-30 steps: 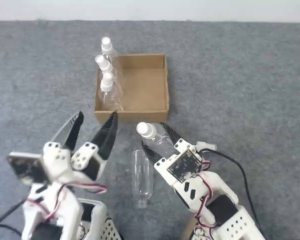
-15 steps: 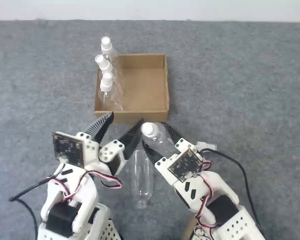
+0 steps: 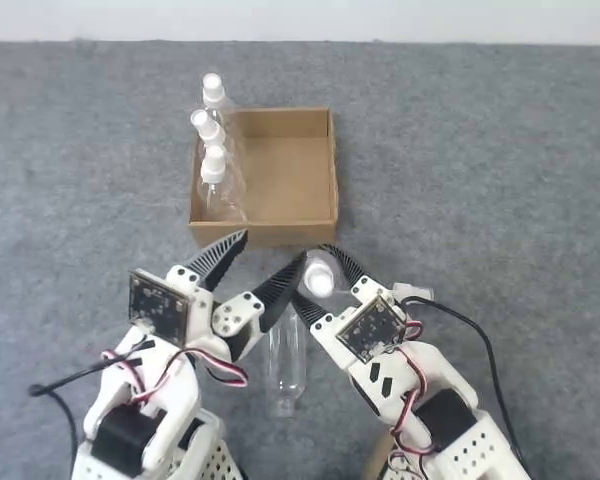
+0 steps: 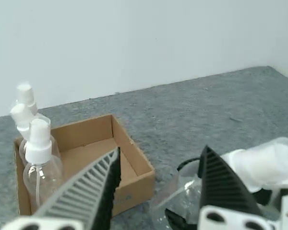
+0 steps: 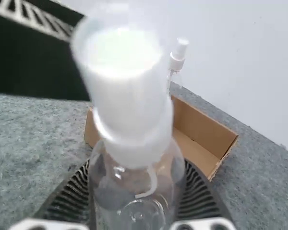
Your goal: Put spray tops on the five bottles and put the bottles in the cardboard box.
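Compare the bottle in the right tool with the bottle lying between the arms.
The held bottle wears a white spray top; the lying bottle has a bare neck. The held bottle is tipped over, clamped in the right tool; the lying bottle rests flat on the carpet, free. Both are clear plastic and outside the cardboard box.

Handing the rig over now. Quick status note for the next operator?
Right claw: shut on a topped bottle, tipped over, short of the box.
Left claw: open, empty, beside that bottle's top.
Done: three topped bottles stand in the box along one wall.
Left: box the held one. The fifth bottle lies on the table between the arms, no top on it; cap it, box it.
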Tool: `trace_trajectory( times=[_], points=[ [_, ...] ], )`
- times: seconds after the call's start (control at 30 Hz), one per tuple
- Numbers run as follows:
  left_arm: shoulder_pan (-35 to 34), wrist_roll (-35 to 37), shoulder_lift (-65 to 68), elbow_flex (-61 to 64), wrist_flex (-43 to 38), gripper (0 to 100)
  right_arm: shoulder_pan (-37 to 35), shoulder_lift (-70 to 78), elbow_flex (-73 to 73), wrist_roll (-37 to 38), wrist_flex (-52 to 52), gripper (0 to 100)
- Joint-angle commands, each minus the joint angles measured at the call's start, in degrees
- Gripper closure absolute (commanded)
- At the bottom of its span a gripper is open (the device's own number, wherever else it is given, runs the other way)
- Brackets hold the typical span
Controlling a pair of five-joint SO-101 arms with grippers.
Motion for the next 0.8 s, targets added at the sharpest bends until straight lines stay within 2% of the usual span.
trace_trajectory(
  times=[0.0,0.23,0.33,0.47,0.63,0.77],
  points=[
    [4.3,-3.6,-0.9,-0.4,2.3,75,0.7,-1.4,1.1,-0.4,-1.6,99.2],
    [4.9,-4.2,-0.9,-0.4,2.4,78,0.7,-1.4,1.1,-0.4,-1.5,99.2],
    [6.3,-7.5,-0.9,0.0,2.5,78,0.7,-1.4,1.1,-0.4,-1.5,99.2],
    [7.7,-8.1,-0.9,0.0,3.5,78,1.3,-1.4,1.1,-0.4,-1.5,99.2],
    [7.5,-8.0,-0.9,-0.6,3.4,78,2.9,-1.4,1.2,-0.4,-1.5,99.2],
    [3.5,-7.9,-0.9,-2.0,3.3,78,2.9,-1.4,1.2,-0.4,-1.5,99.2]
  ],
)
